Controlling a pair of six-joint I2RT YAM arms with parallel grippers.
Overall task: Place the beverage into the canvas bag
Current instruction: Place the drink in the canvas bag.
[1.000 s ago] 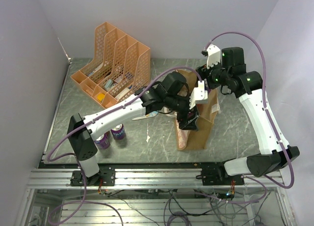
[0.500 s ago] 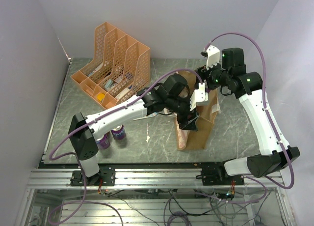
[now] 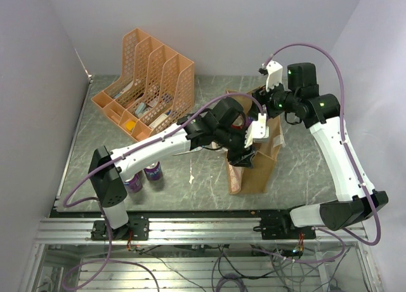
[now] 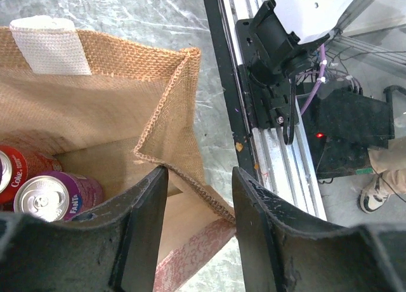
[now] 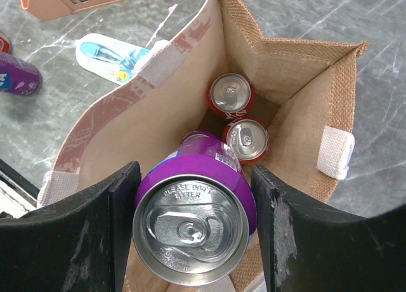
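The tan canvas bag [image 3: 257, 171] stands open near the table's front, with white straps and pinkish streaked sides. My right gripper [image 5: 195, 178] is shut on a purple can [image 5: 193, 225] and holds it upright over the bag's mouth [image 5: 298, 82]; it also shows in the top view [image 3: 265, 108]. Two red cans [image 5: 230, 94] stand on the bag's floor. My left gripper [image 4: 198, 178] is open at the bag's near corner, and the burlap rim [image 4: 190, 184] runs between its jaws. The left wrist view shows a red can [image 4: 13, 171] and a purple Fanta can [image 4: 54, 197] inside.
An orange mesh file organiser [image 3: 146, 82] stands at the back left. Two cans [image 3: 152, 171] stand by the left arm's base. A white and blue item [image 5: 111, 58] lies left of the bag. The metal rail [image 4: 279, 159] runs along the table's near edge.
My left gripper has shifted slightly at the bag's mouth. My right gripper with the purple can has barely moved.
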